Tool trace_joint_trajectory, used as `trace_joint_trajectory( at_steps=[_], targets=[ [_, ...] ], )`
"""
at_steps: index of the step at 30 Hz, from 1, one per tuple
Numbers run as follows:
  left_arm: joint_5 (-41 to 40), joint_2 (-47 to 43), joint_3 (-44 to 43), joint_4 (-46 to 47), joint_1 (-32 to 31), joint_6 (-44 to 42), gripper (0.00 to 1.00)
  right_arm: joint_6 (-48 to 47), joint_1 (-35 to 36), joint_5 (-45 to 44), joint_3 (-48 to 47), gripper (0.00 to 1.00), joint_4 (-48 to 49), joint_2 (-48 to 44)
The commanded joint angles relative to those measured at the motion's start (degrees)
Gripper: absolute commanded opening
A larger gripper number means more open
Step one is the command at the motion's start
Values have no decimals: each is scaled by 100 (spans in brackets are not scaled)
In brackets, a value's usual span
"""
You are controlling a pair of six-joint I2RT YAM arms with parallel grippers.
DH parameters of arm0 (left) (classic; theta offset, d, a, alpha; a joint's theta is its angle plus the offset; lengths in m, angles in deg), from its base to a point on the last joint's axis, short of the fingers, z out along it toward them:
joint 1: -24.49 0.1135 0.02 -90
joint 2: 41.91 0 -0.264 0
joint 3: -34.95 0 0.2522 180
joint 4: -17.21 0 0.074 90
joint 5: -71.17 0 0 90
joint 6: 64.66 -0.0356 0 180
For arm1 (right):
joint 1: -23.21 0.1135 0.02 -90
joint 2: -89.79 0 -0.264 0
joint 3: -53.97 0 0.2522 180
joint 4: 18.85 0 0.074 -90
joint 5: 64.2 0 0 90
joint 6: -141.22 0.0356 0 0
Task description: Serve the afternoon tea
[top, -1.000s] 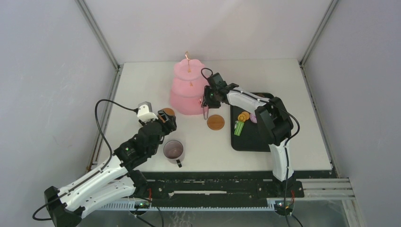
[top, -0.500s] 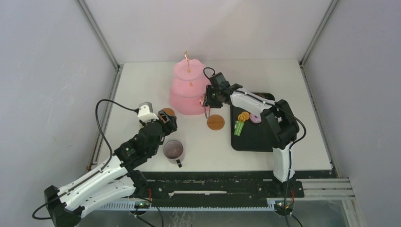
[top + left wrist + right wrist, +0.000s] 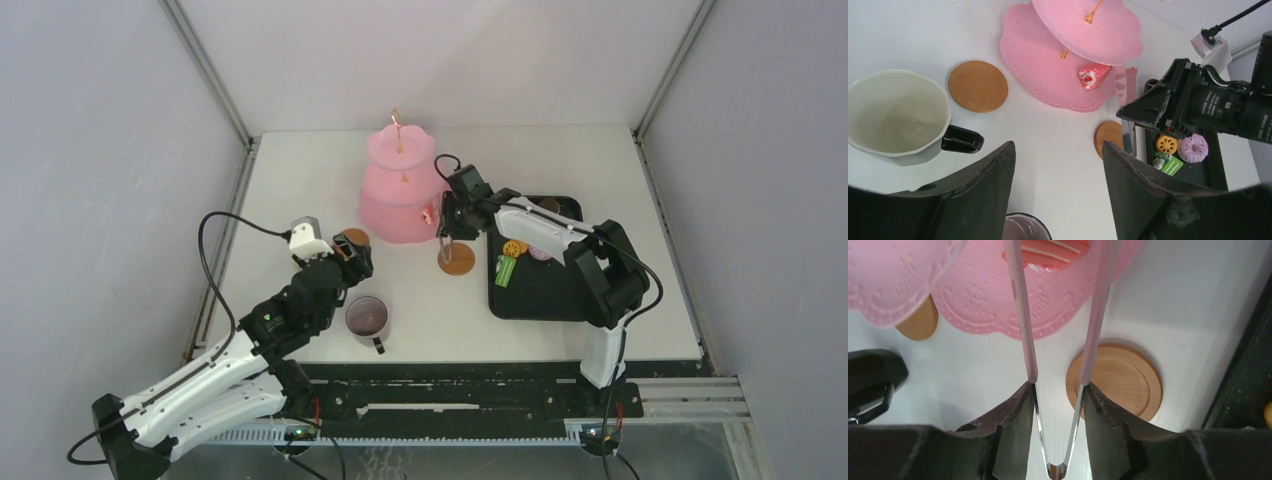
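The pink three-tier cake stand [image 3: 400,190] stands at the back middle of the table. A red-and-white pastry [image 3: 1092,77] lies on its bottom tier [image 3: 1013,305]. My right gripper [image 3: 447,215] [image 3: 1059,387] is shut on the thin metal tongs [image 3: 1023,315]; their pink arms run either side of that pastry [image 3: 1048,252], and the tips are cut off by the frame. Below the tongs lies one coaster [image 3: 456,259] [image 3: 1120,380]; the other coaster [image 3: 356,237] [image 3: 978,86] is left of the stand. My left gripper [image 3: 355,250] [image 3: 1058,150] hangs open and holds nothing, between one mug [image 3: 893,117] and another mug [image 3: 367,318].
The black tray [image 3: 545,290] lies right of the coaster with a yellow pastry [image 3: 514,247], a pink doughnut [image 3: 540,252] and a green one [image 3: 507,270] on it. The right forearm reaches across the tray's back edge. Grey walls close in the table's sides.
The right gripper with the tongs has shifted slightly right and toward the near side, and its elbow has swung out to the right. The left arm has not moved.
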Motion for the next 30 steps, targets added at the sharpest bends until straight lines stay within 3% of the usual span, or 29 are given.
trace_joint_trajectory(
  at_steps=[1,13,21,30],
  targets=[
    [-151,-111,-22,70,-42,-60,69,-27,155,-270,211,47,240,-669],
    [-186,-116,15,56,-77,-26,69,-64,497,-547,801,45,270,-1143],
    [-212,-113,89,123,-82,-16,69,-62,675,-355,733,35,434,-840],
    [-239,-85,137,246,-86,-67,69,-61,617,-99,327,32,427,-326]
  ],
)
